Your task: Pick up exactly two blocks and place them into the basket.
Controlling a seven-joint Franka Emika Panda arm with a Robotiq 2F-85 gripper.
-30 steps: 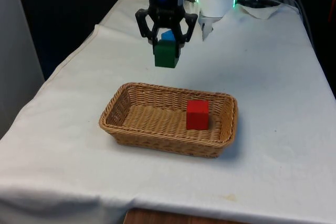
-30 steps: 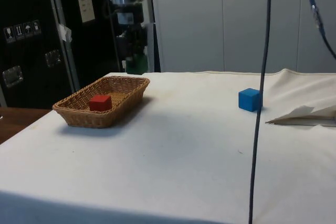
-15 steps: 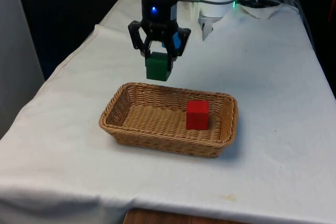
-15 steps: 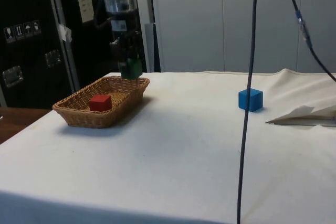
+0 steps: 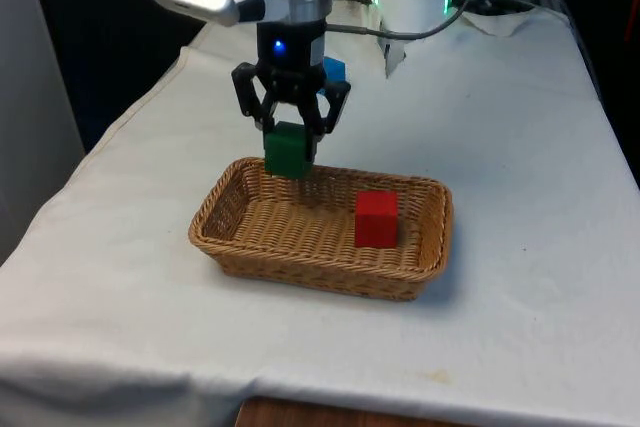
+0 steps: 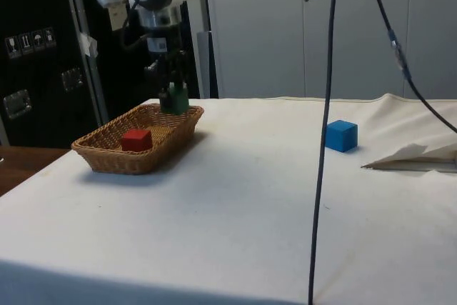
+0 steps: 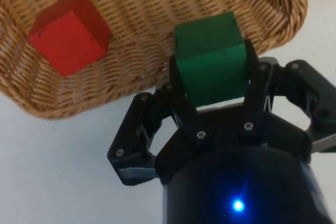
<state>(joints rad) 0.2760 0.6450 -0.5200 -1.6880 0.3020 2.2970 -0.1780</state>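
The basket sits in the middle of the white cloth. Above its far rim, on the front view's left part, hangs the gripper. Its two black jaws are squeezed tight on the green block, which is up in the air over the edge of the basket and not touching it. More to the front view's right, the red block sits inside the basket on its floor. Further back on the cloth, the blue block sits alone, well apart from the basket.
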